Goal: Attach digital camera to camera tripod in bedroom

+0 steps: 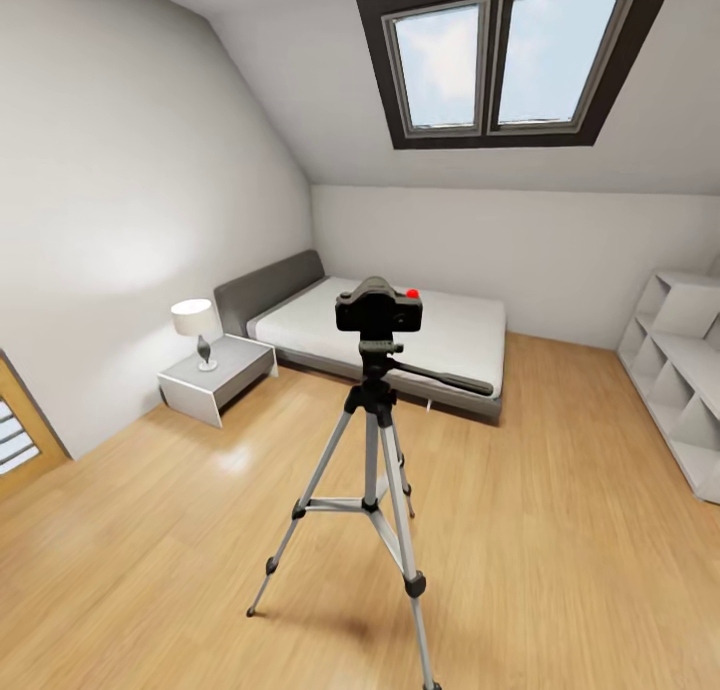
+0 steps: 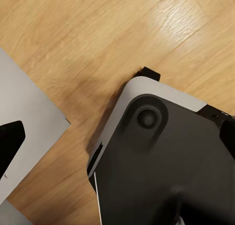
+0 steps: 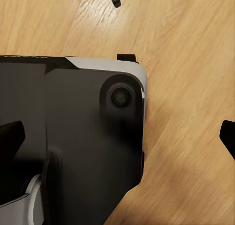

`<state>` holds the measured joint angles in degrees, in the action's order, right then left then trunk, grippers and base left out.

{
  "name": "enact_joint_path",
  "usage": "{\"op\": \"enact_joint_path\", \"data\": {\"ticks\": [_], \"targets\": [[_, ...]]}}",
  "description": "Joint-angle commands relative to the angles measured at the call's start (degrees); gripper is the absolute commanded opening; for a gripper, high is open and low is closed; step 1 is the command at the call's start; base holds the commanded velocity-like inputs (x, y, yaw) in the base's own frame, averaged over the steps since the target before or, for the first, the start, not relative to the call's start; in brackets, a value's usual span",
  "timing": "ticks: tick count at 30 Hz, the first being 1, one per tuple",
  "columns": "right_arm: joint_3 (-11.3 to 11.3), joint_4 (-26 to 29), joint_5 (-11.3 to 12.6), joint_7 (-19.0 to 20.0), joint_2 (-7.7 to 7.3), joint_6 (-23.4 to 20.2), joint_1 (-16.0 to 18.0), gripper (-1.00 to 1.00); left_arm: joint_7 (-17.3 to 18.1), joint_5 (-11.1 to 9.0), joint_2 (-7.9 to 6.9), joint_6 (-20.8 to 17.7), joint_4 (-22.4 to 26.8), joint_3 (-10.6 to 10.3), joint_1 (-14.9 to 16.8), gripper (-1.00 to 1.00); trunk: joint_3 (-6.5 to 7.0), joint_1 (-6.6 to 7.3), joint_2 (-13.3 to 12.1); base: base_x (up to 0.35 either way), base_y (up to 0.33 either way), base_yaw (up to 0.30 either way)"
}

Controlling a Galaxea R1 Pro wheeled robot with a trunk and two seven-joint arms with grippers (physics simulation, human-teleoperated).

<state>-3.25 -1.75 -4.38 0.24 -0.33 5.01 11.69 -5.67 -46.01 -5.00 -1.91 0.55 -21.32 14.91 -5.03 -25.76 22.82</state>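
And there it is: the digital camera (image 1: 379, 310) sits on top of the camera tripod (image 1: 372, 470), square on the head plate, red button up, out on the wood floor (image 1: 560, 570) in the middle of the bedroom. From here it looks mounted, and I'd judge the job as good as done. The legs are splayed wide, which is why the thing stands steady by itself, and the long pan handle sticks out toward the bed (image 1: 400, 340) behind it.

Now the wrist cameras tell a different story. Both point straight down at the robot's own dark base (image 2: 166, 161), its rounded grey-edged corner (image 3: 98, 137) over the floorboards. So both arms hang low, well away from the tripod. In the right wrist view, two dark tips of the right hand (image 3: 122, 137) sit wide apart at the edges, so it's spread and holding nothing. In the left wrist view two dark fingers show, one at each edge; that hand is spread too.
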Motion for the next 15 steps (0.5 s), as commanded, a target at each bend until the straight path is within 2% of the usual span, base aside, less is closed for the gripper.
{"op": "enact_joint_path", "data": {"ticks": [1,15], "targets": [[-0.36,-0.19,-0.45,0.02,-0.02,0.35,0.09,1.00,-0.22,-0.39,-0.01,-0.20,0.06,-0.48,0.04,1.00,-0.03,-0.03,0.11,0.000,0.000,0.000],[-0.36,-0.19,-0.44,0.08,-0.02,0.35,0.09,1.00,-0.22,-0.29,-0.01,-0.20,0.09,-0.56,0.04,1.00,0.93,-0.03,0.11,0.000,0.000,0.000]]}}
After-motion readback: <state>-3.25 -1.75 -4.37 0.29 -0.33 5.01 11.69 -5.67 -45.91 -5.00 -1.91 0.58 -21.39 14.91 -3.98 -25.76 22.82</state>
